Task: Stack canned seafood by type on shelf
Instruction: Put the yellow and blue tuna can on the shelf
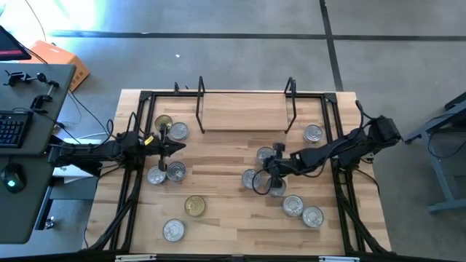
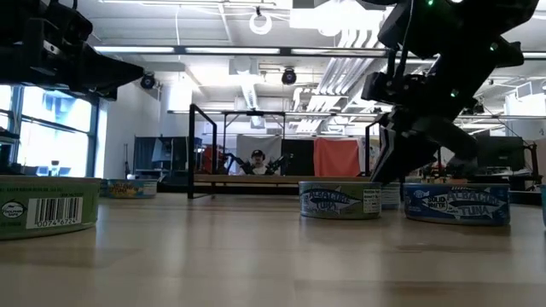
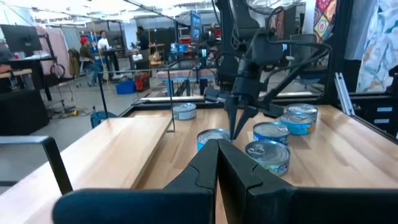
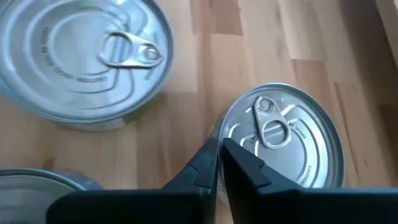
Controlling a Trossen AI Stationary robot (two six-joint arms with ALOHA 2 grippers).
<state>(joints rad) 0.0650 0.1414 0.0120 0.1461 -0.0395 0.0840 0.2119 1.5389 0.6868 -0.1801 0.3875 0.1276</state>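
Hovering low among silver-lidded tins (image 4: 283, 140) at mid-worktop (image 1: 226, 218), your right pincer (image 4: 219, 163) has its fingers pressed together, holding nothing. Your left pincer (image 1: 177, 147), likewise closed and empty, waits near a gold-lidded tin (image 1: 164, 123). Behind both, the shelf (image 1: 244, 111) stands bare.

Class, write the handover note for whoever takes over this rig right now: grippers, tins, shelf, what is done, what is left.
Left gripper: shut, empty, over the table's left side by tins.
Right gripper: shut, empty, low among the right-hand tins, fingertips between two silver lids.
Shelf: at the table's far edge, no tin on it.
Gold-lidded tins: on the left half, apart.
Done: nothing stacked.
Left: sort every tin by type onto the shelf.
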